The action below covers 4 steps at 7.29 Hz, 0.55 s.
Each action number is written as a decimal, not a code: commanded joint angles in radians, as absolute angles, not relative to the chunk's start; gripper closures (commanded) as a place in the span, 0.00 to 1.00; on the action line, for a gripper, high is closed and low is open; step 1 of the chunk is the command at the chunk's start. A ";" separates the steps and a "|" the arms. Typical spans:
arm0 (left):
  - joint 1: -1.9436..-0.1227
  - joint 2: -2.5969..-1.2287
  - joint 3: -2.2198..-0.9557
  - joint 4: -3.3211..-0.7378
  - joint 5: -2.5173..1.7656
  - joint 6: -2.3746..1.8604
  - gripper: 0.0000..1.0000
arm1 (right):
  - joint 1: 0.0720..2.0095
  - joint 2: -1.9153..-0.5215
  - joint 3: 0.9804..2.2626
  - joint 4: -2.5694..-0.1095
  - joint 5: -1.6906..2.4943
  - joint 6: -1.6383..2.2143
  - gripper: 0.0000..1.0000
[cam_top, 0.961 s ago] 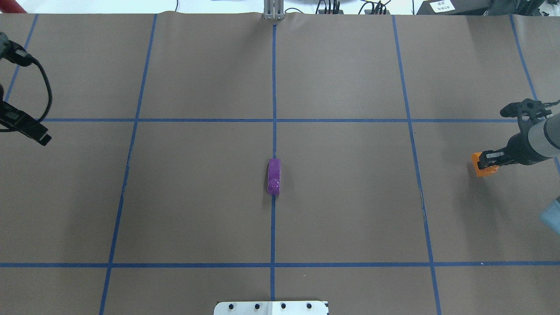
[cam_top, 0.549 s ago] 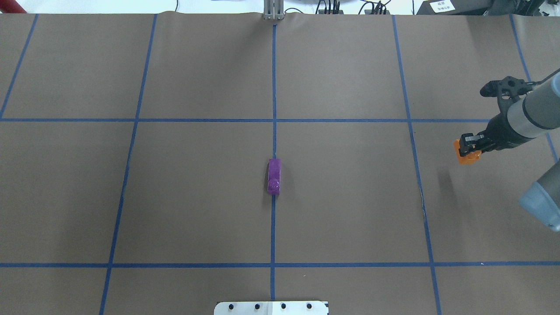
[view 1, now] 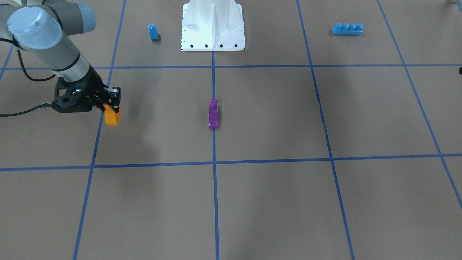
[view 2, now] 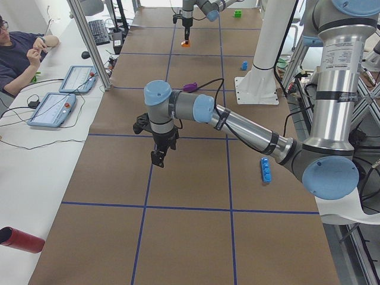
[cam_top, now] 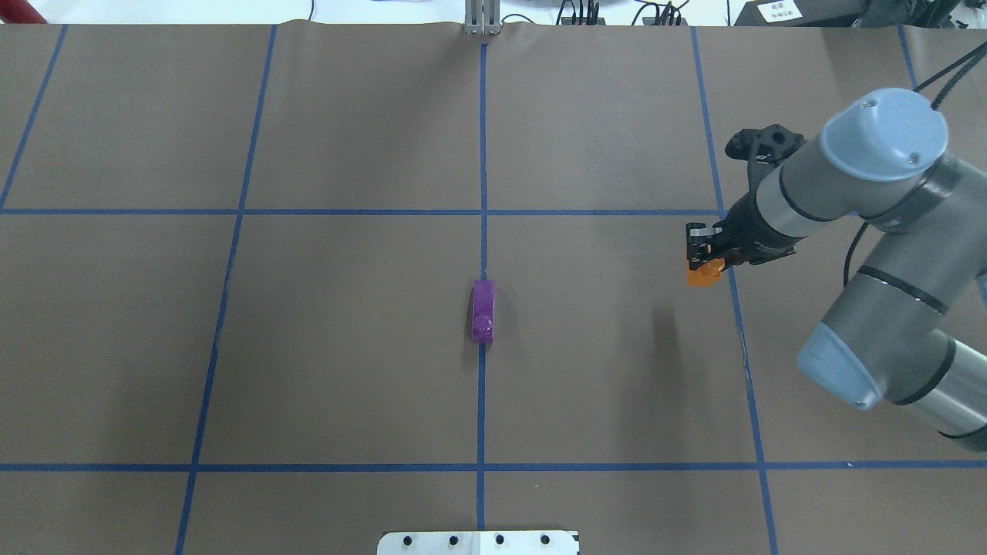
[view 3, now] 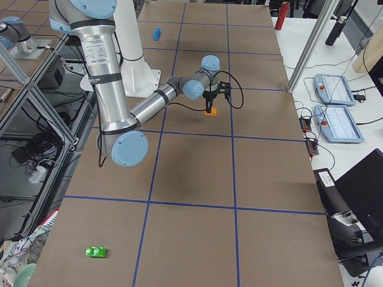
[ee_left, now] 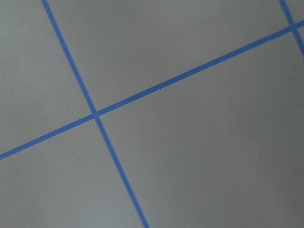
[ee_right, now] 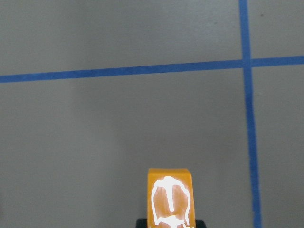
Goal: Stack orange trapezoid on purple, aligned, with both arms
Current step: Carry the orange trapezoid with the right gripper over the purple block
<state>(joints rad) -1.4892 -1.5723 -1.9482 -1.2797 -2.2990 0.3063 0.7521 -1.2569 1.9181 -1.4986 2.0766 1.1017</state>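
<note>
The purple block (cam_top: 483, 311) lies on the centre tape line, stud towards the robot; it also shows in the front view (view 1: 213, 113). My right gripper (cam_top: 703, 245) is shut on the orange trapezoid (cam_top: 705, 274) and holds it above the table, well to the right of the purple block. The orange trapezoid hangs below the fingers in the front view (view 1: 112, 115) and fills the bottom of the right wrist view (ee_right: 169, 197). My left gripper (view 2: 155, 157) shows only in the exterior left view, over bare table; it is open.
A small blue single-stud block (view 1: 153, 31) and a long blue brick (view 1: 347, 29) lie on either side of the white robot base (view 1: 213, 25). A green block (view 3: 95, 252) lies at the table's right end. A red cylinder (view 2: 21, 239) lies off the left end.
My right arm has swung left towards the table's centre, carrying the orange trapezoid. My left gripper, at the overhead view's left edge one second ago, has left that view.
</note>
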 commanded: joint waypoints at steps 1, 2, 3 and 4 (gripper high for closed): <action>-1.500 -1.554 -1.947 -1.289 -2.318 0.314 0.00 | 0.624 -1.036 1.905 -1.722 2.008 1.167 1.00; -1.500 -1.554 -1.947 -1.289 -2.325 0.313 0.00 | 0.565 -0.981 1.876 -1.726 1.952 1.234 1.00; -1.500 -1.554 -1.947 -1.287 -2.326 0.313 0.00 | 0.536 -0.904 1.814 -1.726 1.941 1.299 1.00; -1.500 -1.552 -1.945 -1.287 -2.326 0.311 0.00 | 0.513 -0.835 1.748 -1.727 1.934 1.363 1.00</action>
